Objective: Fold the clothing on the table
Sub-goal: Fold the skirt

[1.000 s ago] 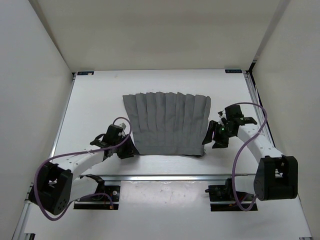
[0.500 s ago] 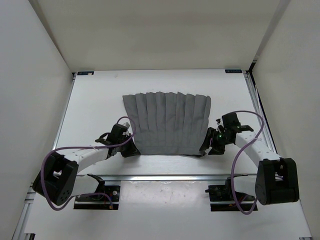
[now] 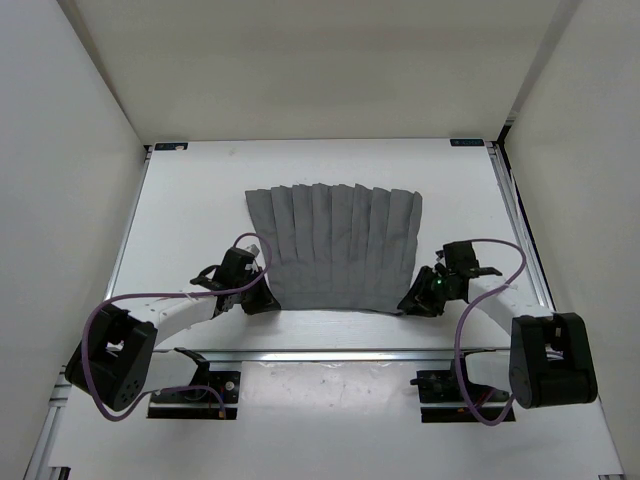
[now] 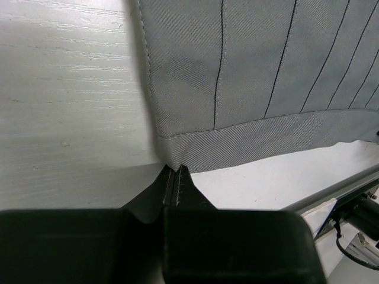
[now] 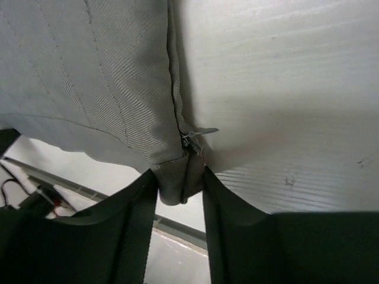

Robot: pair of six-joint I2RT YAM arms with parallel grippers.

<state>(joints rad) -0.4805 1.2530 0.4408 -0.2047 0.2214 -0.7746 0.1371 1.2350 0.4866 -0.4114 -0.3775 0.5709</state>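
Right hand [image 5: 180, 173] slid onto the skirt [image 3: 335, 245] at its near corner, grip unclear; left hand [image 4: 176, 171] pinches the waistband [image 4: 266, 139]. Pleats [image 3: 322, 230] run front-to-back. Zipper [image 5: 198, 133] only shows on the right wrist cam.

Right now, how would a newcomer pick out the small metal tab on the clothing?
On the white table lies the grey pleated clothing. At its near corner by the right gripper, a small metal tab juts from the side seam, the only shiny bit on matte cloth.
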